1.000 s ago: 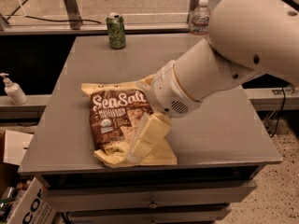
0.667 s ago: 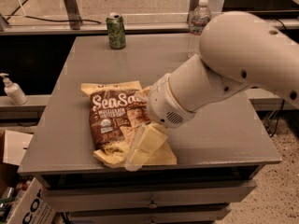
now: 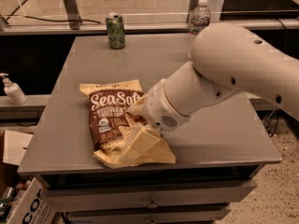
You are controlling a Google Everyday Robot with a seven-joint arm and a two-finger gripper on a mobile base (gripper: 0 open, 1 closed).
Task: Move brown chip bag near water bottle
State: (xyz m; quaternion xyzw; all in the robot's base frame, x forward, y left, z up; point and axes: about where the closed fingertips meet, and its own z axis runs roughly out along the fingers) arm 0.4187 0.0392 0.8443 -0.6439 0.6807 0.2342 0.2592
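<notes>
Where pincer (image 3: 138, 144) rests, brown chip bag (image 3: 108, 116) lies

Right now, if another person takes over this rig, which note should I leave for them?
Pincer: down on the lower right part of the brown chip bag; grip not confirmed.
Bag: flat on the grey table, front left.
Water bottle: far right at the back, base hidden by the arm. Green can: back edge, left of it.
Done: pincer is at the bag.
Left: grasp it, carry it back right, set it near the bottle.
</notes>
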